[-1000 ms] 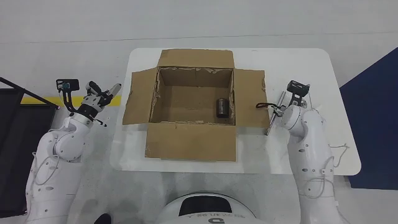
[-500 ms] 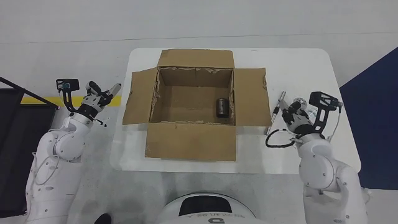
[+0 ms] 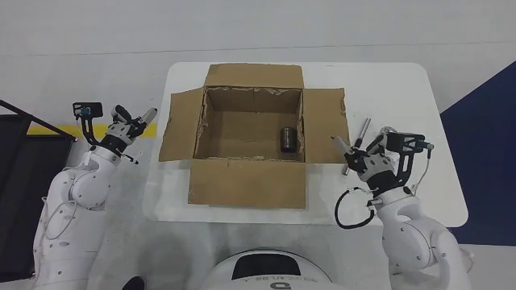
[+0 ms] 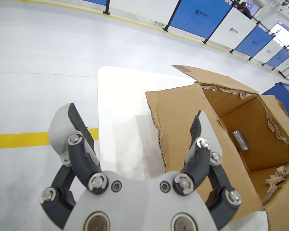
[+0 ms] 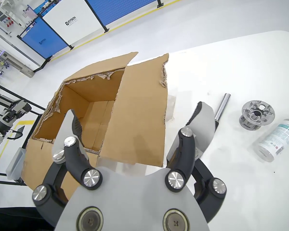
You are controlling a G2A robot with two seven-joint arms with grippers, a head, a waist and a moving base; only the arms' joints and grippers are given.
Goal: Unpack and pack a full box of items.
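Note:
An open cardboard box (image 3: 251,133) stands in the middle of the white table (image 3: 387,89), all flaps folded out. A dark metal cylinder (image 3: 288,138) lies inside by the right wall, also seen as the cylinder (image 4: 239,140) in the left wrist view. My right gripper (image 3: 351,150) hovers open and empty just right of the box's right flap (image 5: 139,111). Beside it on the table lie a metal rod (image 5: 222,106), a grey metal spool (image 5: 257,115) and a clear bottle (image 5: 277,140). My left gripper (image 4: 134,111) hangs open and empty off the table's left edge, facing the box (image 4: 183,111).
The rod (image 3: 360,133) lies slanted right of the box flap. Bare table stretches along the far right and at the back right corner. Blue and white barrier panels (image 4: 200,13) stand far off on the floor.
My right arm has risen by the rod, its gripper turning and shifting slightly left toward the box. The left arm has not moved.

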